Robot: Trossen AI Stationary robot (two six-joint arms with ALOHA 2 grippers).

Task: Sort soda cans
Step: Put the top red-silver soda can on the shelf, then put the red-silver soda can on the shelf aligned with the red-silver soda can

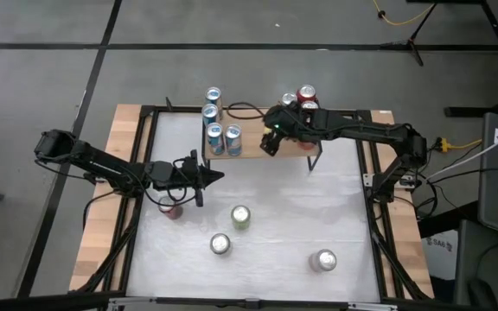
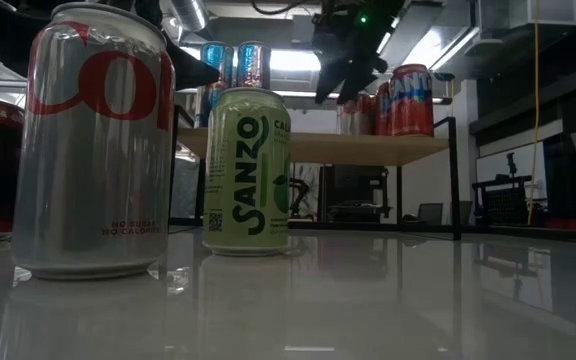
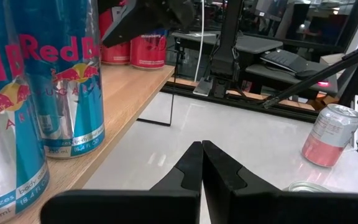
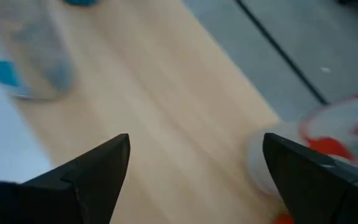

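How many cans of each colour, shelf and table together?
Blue cans: 4, on the shelf
Red or red-marked cans: 5 (4 on the shelf, 1 on the table)
Green can: 1
Silver cans: 2
Total: 12 visible

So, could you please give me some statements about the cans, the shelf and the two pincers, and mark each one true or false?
1. The blue cans stand on the wooden shelf. True.
2. The left pincer is open. False: its fingers are shut together, with nothing between them.
3. The right pincer is open above the shelf. True.
4. The green can lies on its side. False: it stands upright on the white table.
5. The right pincer holds a red can. False: it is empty; the red cans stand on the shelf.
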